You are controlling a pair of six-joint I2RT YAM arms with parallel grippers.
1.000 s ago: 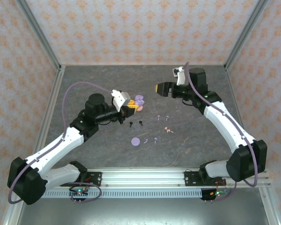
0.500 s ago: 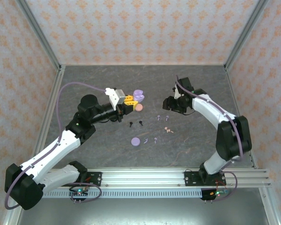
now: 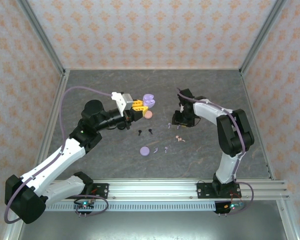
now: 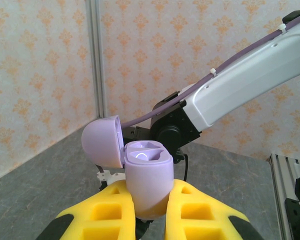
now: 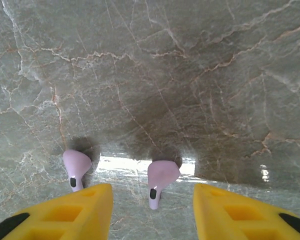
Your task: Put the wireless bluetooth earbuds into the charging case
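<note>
Item: right gripper [image 5: 152, 205], which we log as newly lowered from its raised pose, fingers spread astride one lilac earbud [image 5: 160, 181], its twin [image 5: 76, 167] at nine o'clock; left gripper [image 4: 149, 200] pinches the open charging case [image 4: 147, 172] at ten o'clock from them, so pickup seems next.

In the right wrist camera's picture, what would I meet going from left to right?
One lilac earbud → a second lilac earbud → a yellow finger. The other yellow finger overlaps the first earbud sideways, so it is left out.
</note>
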